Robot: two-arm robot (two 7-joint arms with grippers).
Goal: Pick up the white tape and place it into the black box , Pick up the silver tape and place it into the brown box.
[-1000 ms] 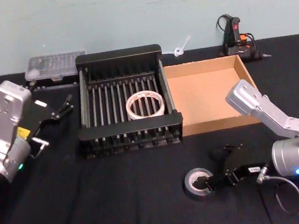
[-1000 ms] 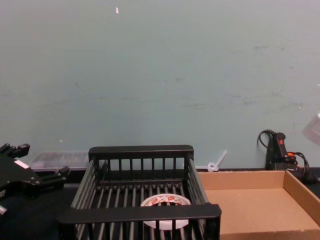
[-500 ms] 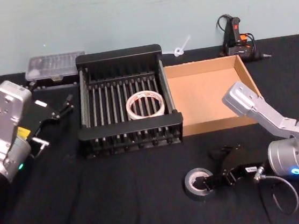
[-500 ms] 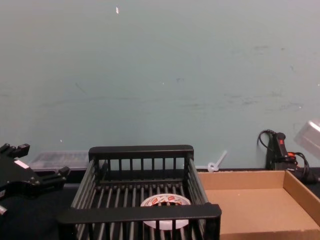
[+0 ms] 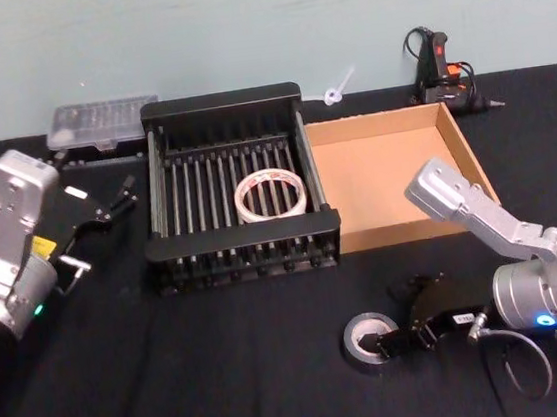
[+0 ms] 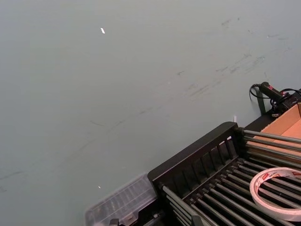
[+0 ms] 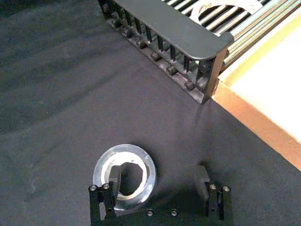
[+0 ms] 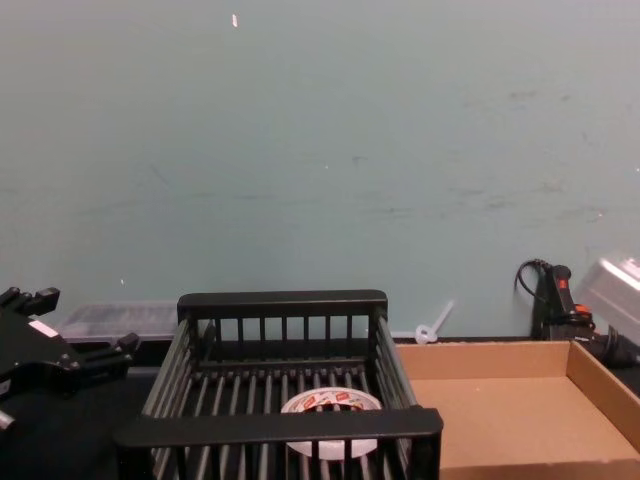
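The silver tape (image 5: 368,340) lies flat on the black cloth at the front right. My right gripper (image 5: 397,318) is low over it and open. In the right wrist view one finger (image 7: 113,181) stands inside the hole of the silver tape (image 7: 125,169) and the other finger (image 7: 202,176) is outside the roll. The white tape (image 5: 270,194) lies flat on the bars of the black box (image 5: 221,102). The brown box (image 5: 385,171) sits right beside the crate. My left gripper (image 5: 109,201) hangs open to the left of the crate.
A clear plastic case (image 5: 103,123) lies behind the crate's left corner. A glue gun (image 5: 438,61) with its cord and a small white plastic piece (image 5: 336,90) sit at the back by the wall. Black cloth covers the table.
The right arm's elbow has swung left and forward, and the right gripper has edged a little lower over the silver tape. The tape, boxes and left arm have stayed put.
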